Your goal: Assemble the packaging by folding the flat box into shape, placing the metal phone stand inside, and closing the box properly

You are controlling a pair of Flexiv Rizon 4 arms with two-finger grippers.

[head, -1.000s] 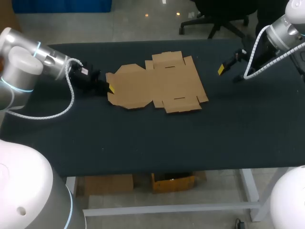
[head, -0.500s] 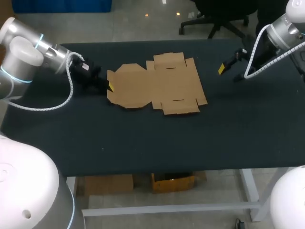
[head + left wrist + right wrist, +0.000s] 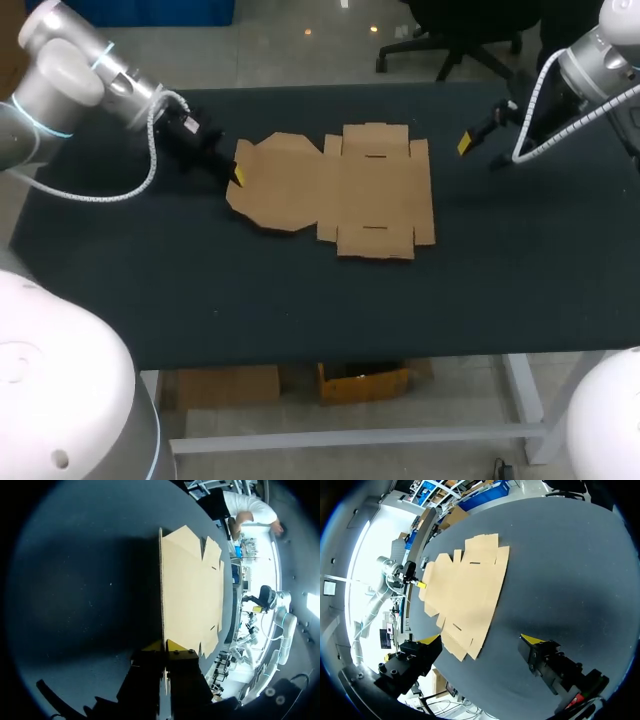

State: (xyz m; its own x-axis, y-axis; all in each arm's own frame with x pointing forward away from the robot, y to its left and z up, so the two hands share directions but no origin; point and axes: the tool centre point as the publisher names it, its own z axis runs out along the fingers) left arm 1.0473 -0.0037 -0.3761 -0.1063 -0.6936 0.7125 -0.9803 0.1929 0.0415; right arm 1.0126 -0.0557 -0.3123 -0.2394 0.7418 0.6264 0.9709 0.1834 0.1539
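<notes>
The flat brown cardboard box (image 3: 345, 192) lies unfolded on the black table (image 3: 300, 290), just left of the middle. My left gripper (image 3: 237, 175) is shut on the edge of its left flap, and that end looks raised a little off the table. In the left wrist view the thin cardboard (image 3: 192, 585) edge runs straight out from between the closed yellow tips (image 3: 165, 647). My right gripper (image 3: 480, 152) hangs open above the table, to the right of the box and apart from it. From the right wrist, the box (image 3: 465, 585) lies ahead of the open gripper (image 3: 482, 640). No metal phone stand is in view.
The table's front half and far right (image 3: 540, 250) hold nothing but the black cloth. My left arm's white cable (image 3: 150, 150) loops over the table's left end.
My left arm has risen a little and turned, still holding the flap. The box has turned with it, squared up to the table and shifted slightly toward the table's front. The right arm has stayed still.
</notes>
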